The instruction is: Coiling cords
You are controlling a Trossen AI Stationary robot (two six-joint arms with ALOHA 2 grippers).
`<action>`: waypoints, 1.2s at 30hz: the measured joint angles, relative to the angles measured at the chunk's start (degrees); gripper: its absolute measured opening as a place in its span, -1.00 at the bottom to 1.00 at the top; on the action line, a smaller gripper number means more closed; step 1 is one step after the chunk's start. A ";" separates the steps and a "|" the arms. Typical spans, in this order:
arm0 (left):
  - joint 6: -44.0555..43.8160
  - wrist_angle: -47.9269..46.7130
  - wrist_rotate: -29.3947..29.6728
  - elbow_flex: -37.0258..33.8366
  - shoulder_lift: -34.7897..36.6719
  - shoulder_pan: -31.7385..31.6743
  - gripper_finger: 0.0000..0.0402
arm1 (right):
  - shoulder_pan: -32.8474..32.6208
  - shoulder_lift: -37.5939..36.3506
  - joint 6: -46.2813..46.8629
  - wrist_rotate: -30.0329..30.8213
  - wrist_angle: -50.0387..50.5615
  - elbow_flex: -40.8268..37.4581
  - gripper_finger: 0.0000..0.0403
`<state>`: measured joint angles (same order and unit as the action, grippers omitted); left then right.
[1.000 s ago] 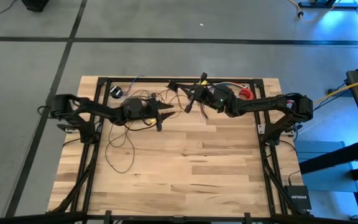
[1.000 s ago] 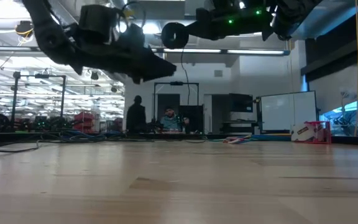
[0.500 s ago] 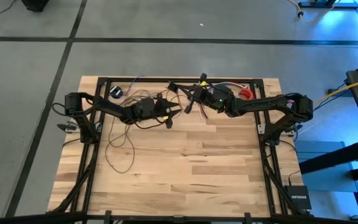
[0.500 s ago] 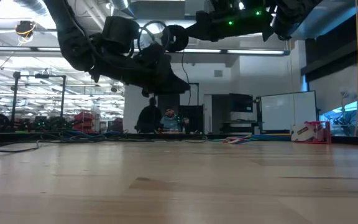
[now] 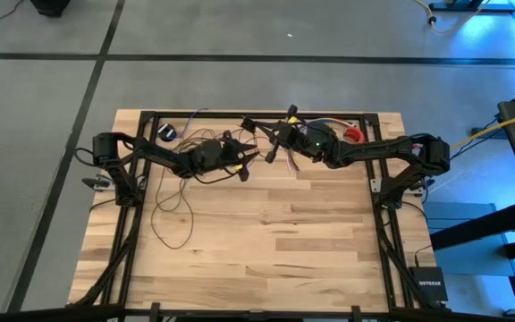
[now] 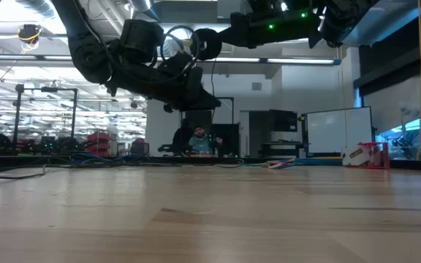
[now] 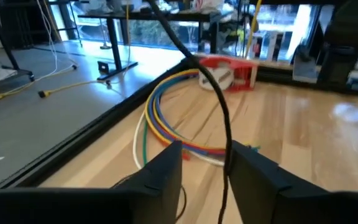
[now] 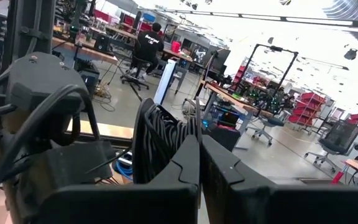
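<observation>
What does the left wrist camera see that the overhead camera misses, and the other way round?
Only the left wrist view shows the dark cord running up between the left gripper's parted fingers, with coloured wires and a red object close behind. Only the high view shows the whole table, the right gripper, and loose loops trailing over the wood. Both show the cord, left gripper, coloured wires and red object.
</observation>
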<state>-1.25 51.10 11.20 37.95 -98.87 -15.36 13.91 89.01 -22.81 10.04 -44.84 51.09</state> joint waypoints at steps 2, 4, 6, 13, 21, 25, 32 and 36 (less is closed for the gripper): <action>0.16 0.19 0.09 0.00 0.00 0.00 -0.51 | 0.00 0.00 0.00 0.00 0.02 0.00 -0.98; 0.76 0.33 0.21 0.00 0.00 -0.02 -0.59 | 0.00 0.00 0.00 0.00 -0.04 0.00 -0.97; 1.97 -0.37 0.39 0.00 0.00 -0.02 -0.68 | 0.00 0.00 0.00 0.01 0.00 -0.02 -0.98; 6.36 -4.62 3.15 0.00 0.00 -0.02 -0.96 | 0.00 0.00 0.04 0.02 -0.01 -0.02 -0.98; 14.54 -9.55 15.11 0.00 1.78 -0.53 -0.99 | -0.02 0.00 0.47 -0.54 0.17 -0.02 -0.98; 19.01 -15.25 18.02 0.00 5.66 -1.91 -0.97 | -0.02 0.00 0.52 -0.60 0.48 -0.04 -0.98; 24.22 -21.63 18.41 -0.02 14.66 -5.56 -0.97 | -0.08 0.00 0.63 -2.54 0.89 -0.04 -0.98; 25.64 -26.90 18.36 -0.02 22.35 -6.50 -0.96 | -0.06 0.00 -0.16 -0.03 2.57 -0.04 -0.98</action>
<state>24.39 24.20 29.56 37.93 -76.52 -21.86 13.85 89.01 -22.96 10.01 -42.27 51.05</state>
